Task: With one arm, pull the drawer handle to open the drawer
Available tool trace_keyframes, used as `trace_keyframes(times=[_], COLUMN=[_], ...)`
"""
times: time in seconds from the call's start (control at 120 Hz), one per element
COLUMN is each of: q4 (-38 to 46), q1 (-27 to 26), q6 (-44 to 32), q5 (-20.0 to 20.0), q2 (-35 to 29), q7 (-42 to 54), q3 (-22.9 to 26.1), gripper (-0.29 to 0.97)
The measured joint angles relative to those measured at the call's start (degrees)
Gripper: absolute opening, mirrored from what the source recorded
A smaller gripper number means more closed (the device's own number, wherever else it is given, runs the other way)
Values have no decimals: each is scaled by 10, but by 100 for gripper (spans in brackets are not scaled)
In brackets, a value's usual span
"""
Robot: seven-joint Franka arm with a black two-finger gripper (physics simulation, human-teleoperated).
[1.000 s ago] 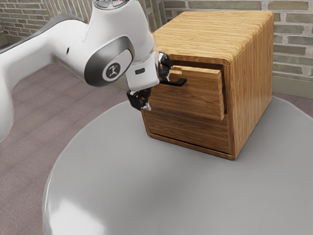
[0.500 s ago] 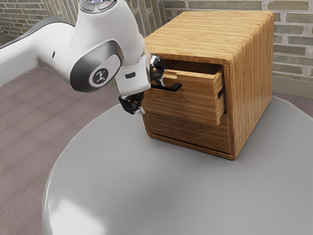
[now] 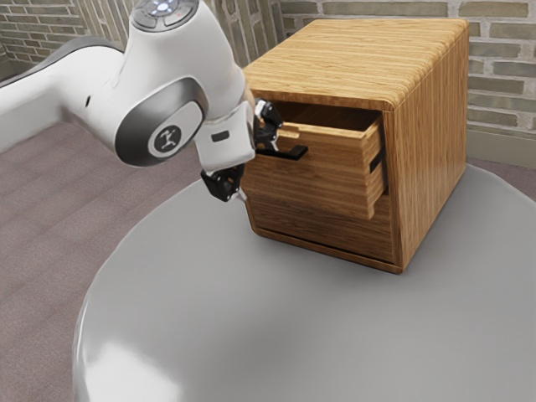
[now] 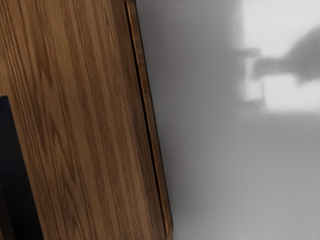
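The gripper (image 3: 270,140), hooking the black drawer handle (image 3: 290,153), has drawn the drawer (image 3: 322,172) further out of the wooden cabinet (image 3: 368,59), so opening is progressing.

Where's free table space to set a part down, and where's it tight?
Free: the broad table in front of the cabinet, down to the near rim; also the cabinet's flat top. Tight: at the front of the part-open drawer, where the gripper is at the handle and the arm overhangs the table's edge on the exterior view's left.
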State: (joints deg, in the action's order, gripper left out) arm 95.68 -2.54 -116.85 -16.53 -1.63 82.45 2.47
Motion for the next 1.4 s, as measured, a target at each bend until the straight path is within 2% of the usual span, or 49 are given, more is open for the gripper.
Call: trace_keyframes(times=[0.342,0.742,1.067,1.175,1.225,1.4], q4=[52,83,130,130,130,141], q1=[-2,-3,-2,-1,0,0], q6=[-5,-10,-15,-19,-22,-27], q5=[0,0,0,0,0,0], q2=[-57,-72,-116,-110,-106,-113], q7=[-5,-13,-21,-23,-24,-26], q3=[0,-3,-7,-7,-7,-8], gripper=[63,69,66,66,70,67])
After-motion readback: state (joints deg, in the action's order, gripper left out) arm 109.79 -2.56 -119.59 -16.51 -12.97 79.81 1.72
